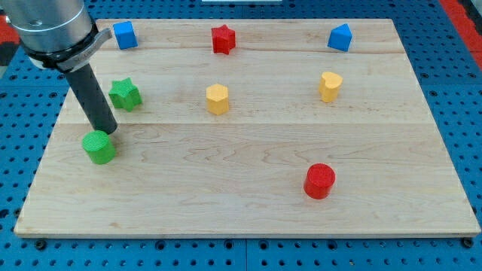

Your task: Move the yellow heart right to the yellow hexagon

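The yellow heart lies in the upper right part of the wooden board. The yellow hexagon lies near the board's middle, well to the heart's left. My tip is far away at the view's left, touching the top edge of a green cylinder and just below and left of a green star. The rod rises up and left to the arm's grey end.
A blue cube sits at the top left, a red star at the top middle, a blue block at the top right. A red cylinder stands lower right. The board rests on a blue perforated table.
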Tool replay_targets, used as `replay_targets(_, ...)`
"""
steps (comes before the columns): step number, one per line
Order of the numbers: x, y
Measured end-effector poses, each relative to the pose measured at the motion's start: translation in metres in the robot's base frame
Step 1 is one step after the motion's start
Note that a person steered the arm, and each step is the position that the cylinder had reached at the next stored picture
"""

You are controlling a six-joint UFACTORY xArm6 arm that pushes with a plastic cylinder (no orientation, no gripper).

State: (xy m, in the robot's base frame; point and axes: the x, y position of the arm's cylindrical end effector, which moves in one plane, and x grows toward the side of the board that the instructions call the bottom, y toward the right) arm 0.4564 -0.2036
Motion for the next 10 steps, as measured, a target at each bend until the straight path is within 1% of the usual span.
replay_targets(3, -0.003, 0.0)
replay_targets(4, -0.003, 0.018)
replay_targets(5, -0.003, 0.048)
replay_targets(6, -0.002, 0.054)
replay_targets(7, 0.011, 0.072)
replay_targets(9, 0.012, 0.109)
replay_targets(10, 0.012, 0.143)
